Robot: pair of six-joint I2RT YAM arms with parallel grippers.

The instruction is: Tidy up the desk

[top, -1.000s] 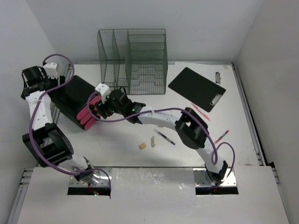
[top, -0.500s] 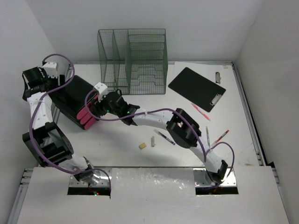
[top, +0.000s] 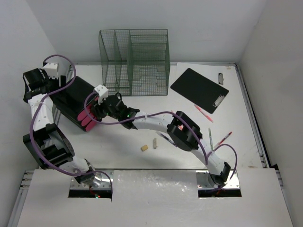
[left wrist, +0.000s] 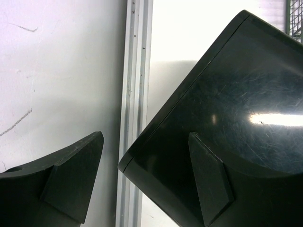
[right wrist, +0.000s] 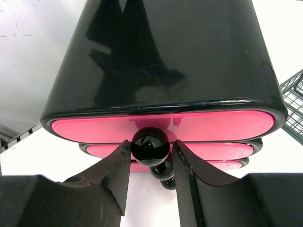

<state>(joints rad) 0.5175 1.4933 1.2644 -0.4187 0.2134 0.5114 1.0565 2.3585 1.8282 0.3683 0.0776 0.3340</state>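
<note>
Half closed, your right gripper [top: 97,107] had narrowed about the top knob [right wrist: 150,144] at nine o'clock, not yet clamped; a drawer pull likely came next.

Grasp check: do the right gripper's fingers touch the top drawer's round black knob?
Cannot tell: right wrist view shows fingers closely flanking round black knob; contact unclear.

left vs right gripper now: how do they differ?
Opening: left gripper stands wide open; right gripper is narrow, jaws close around a drawer knob. Place: left gripper straddles a rear corner of the black drawer box at the desk rail; right gripper faces its pink fronts. Shared: both are at the same box.
</note>
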